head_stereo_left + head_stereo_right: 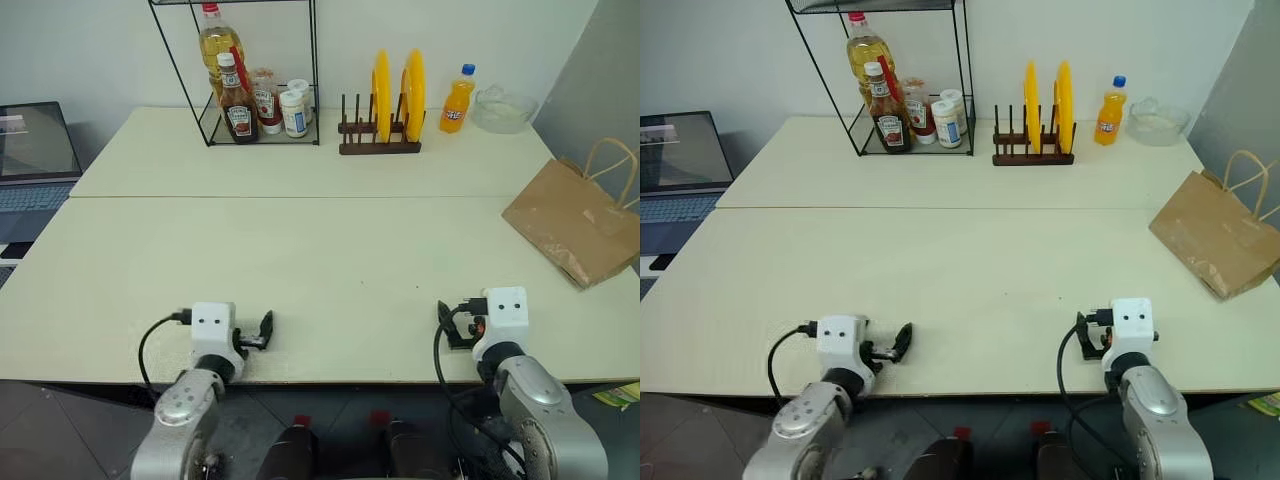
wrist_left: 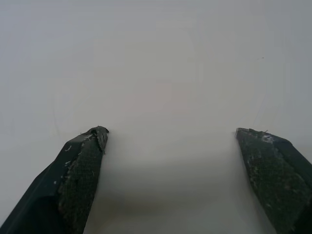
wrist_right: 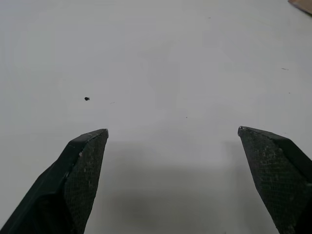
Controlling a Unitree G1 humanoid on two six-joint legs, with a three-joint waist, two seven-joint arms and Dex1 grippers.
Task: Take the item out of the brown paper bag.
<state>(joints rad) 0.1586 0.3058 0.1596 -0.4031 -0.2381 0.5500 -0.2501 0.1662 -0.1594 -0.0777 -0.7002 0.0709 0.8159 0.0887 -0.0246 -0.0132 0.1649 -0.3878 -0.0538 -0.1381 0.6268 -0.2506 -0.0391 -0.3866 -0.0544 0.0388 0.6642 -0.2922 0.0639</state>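
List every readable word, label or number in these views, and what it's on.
None can be read.
Ketchup bottle: label with a dark patch, lettering too small.
Orange drink bottle: label blurred.
White jar: blue label, illegible.
Small red-labelled bottle: illegible.
Laptop: screen text too small.
Paper bag: no print visible.

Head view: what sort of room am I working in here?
Probably a kitchen or dining mock-up: a pale table with a wire rack of sauce bottles, yellow plates in a wooden stand, and a laptop alongside.
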